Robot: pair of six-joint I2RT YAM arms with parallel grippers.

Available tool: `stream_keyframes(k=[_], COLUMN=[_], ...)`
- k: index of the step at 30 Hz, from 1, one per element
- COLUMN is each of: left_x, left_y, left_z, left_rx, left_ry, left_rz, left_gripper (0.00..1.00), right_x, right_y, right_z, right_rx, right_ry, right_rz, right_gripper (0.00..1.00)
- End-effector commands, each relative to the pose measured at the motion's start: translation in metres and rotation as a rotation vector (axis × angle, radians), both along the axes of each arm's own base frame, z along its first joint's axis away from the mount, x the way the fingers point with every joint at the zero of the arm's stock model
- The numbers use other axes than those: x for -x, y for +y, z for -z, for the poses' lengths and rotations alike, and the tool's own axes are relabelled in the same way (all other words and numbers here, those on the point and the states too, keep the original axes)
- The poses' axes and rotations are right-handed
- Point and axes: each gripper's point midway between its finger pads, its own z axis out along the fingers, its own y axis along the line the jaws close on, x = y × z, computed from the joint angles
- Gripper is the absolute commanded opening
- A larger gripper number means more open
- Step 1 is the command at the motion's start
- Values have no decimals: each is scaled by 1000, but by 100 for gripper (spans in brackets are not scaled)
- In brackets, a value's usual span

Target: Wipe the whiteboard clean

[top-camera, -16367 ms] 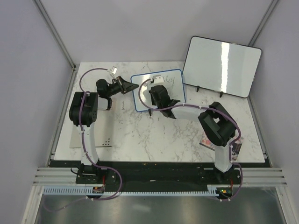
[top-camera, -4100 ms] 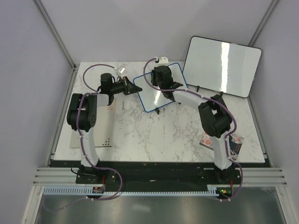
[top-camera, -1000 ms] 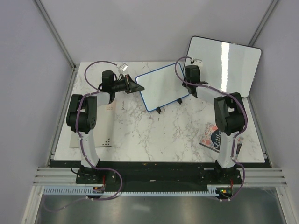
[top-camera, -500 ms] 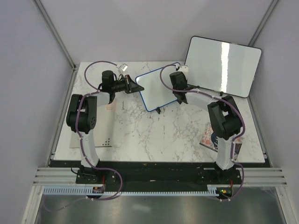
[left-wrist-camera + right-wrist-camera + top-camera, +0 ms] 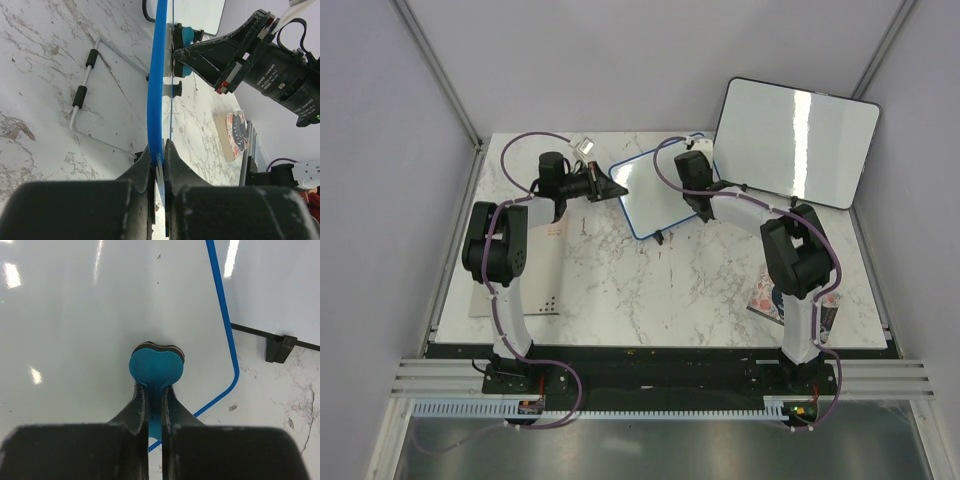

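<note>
Left claw (image 5: 611,188): closed on the left edge of the whiteboard (image 5: 658,196). The left wrist view shows its two fingers pinched onto the blue frame with no gap.

The whiteboard is a small white panel with a rounded blue frame. It sits at the far middle of the marble bench (image 5: 650,290), turned at an angle between the two claws. From above, one black foot (image 5: 660,237) shows at its near edge.

The left wrist view shows the board edge-on as a thin blue line (image 5: 159,75), with a wire support (image 5: 84,86) carrying black sleeves on the bench beside it. The right wrist view shows the writing face (image 5: 75,315): white and glossy, with only a few tiny dark specks near the top.

Right claw (image 5: 154,407): closed on a blue eraser (image 5: 156,367) whose dark pad is pressed against the board's face. The left wrist view confirms this contact (image 5: 183,37); the view from above does not show the eraser.

A larger black-framed board (image 5: 795,140) leans at the far right, just beside the whiteboard. A printed booklet (image 5: 768,300) lies at the near right.
</note>
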Motion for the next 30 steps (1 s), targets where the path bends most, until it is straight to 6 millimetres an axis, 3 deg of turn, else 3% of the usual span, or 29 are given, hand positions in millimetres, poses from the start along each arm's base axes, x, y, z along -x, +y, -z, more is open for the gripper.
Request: stream_keyframes(k=[1, 3, 7, 11, 14, 22, 25, 30], left_x=[53, 53, 52, 53, 53, 53, 53, 52], left_y=[-46, -46, -46, -47, -47, -47, -47, -47], left_z=[24, 24, 24, 24, 23, 24, 24, 24], left_rx=[-24, -23, -23, -21, -21, -22, -21, -20], left_ry=[-78, -77, -78, -78, -81, -78, -77, -77], left_rz=[268, 268, 268, 273, 274, 274, 275, 275], left_gripper=[2, 2, 2, 2, 2, 2, 2, 2], right_x=[5, -1, -7, -13, -7, 6, 13, 42], right_y=[38, 14, -14, -14, -11, 20, 41, 96], right_z=[57, 59, 56, 48, 47, 40, 33, 30], right_rx=[-125, -121, -108, -139, -191, -344, -405, -413], right_ry=[128, 127, 119, 70, 35, -31, -59, -52], right_rz=[-134, -83, -40, -94, -139, -286, -379, -577], right_gripper=[0, 0, 0, 0, 0, 0, 0, 0])
